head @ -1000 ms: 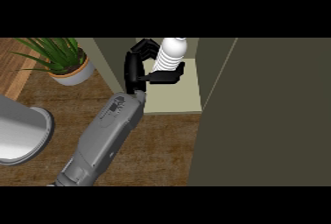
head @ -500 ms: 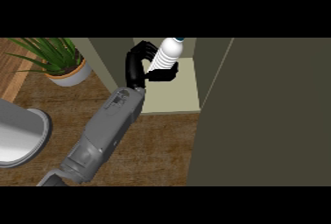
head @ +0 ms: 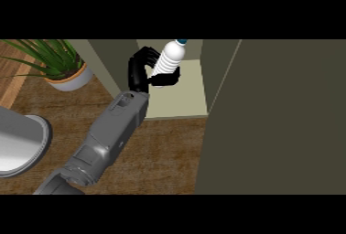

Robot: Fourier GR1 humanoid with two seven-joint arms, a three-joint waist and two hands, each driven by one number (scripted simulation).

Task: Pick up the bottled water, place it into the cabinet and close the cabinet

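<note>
The hand is curled round the bottled water, holding it by the lower body with fingers on one side and thumb on the other. The bottle leans slightly, cap away from the hand, over the pale shelf of the cabinet, whose door stands open to the hand's right. The bottle is probably light, with thin ribbed plastic that may give and slip; a hold at mid-body seems best. The other hand is out of view.
</note>
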